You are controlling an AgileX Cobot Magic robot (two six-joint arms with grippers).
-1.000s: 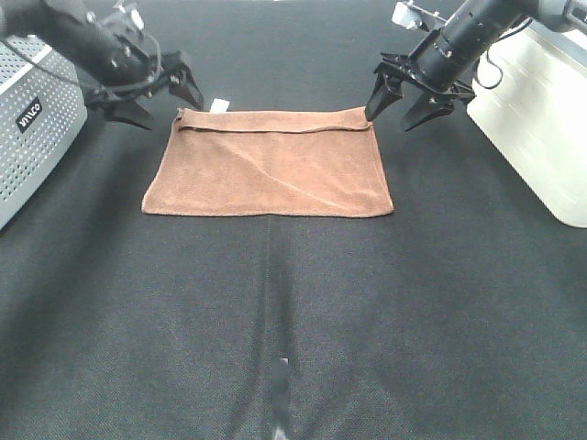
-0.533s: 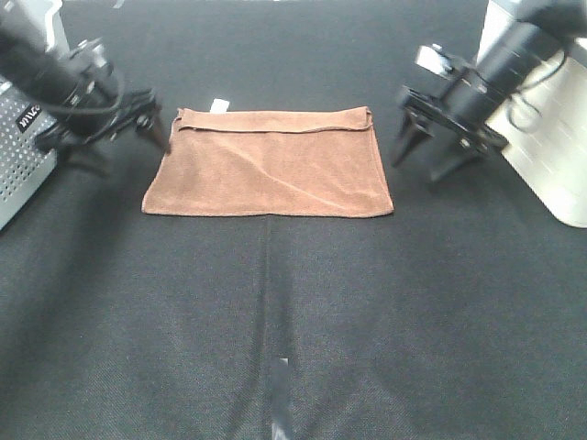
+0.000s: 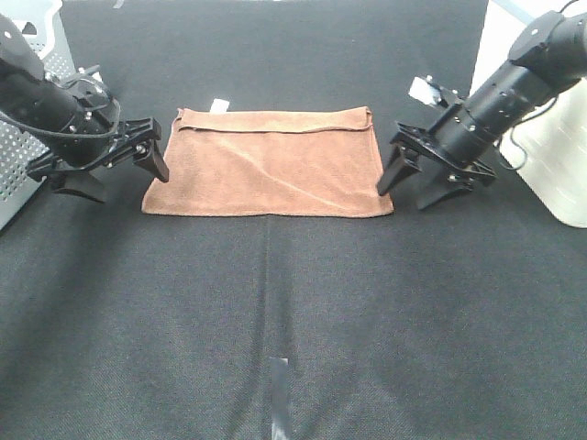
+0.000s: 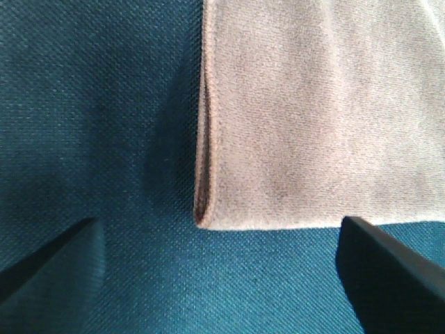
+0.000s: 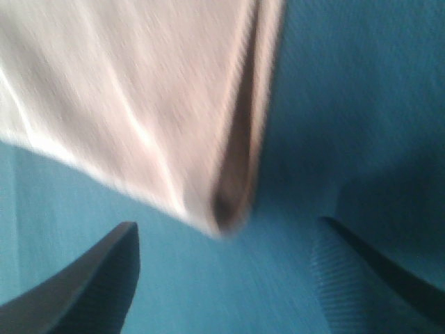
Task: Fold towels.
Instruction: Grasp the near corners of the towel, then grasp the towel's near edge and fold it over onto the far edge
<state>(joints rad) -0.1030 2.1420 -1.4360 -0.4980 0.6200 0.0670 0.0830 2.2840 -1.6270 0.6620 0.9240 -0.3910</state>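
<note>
Towel: the reddish-brown rectangular terry towel [image 3: 268,165] lies flat on the black woven table cover [image 3: 293,312], in the middle and towards the far side, with its long edges running left to right. A hem band is turned over along the far edge. A small white tag [image 3: 218,105] sticks out from that edge near the left corner.

Left gripper: the black left gripper [image 3: 115,174] sits low over the cover, just beside the towel's left short edge, with its jaws spread wide and nothing between them. In the left wrist view the towel's near-left corner lies between the two dark fingers [image 4: 389,271], clear of both (the corner shows two layers there).

Right gripper: the black right gripper [image 3: 410,188] stands just beside the towel's near-right corner, jaws likewise spread and holding nothing. The right wrist view is blurred. It shows that corner between the fingers [image 5: 90,278], but whether either one touches the cloth cannot be told.

Surroundings: a grey perforated basket [image 3: 11,188] sits at the left edge behind the left arm. A white bin [image 3: 559,183] stands at the right edge beyond the right arm. A pale strip of tape [image 3: 280,394] lies on the cover near the front.
</note>
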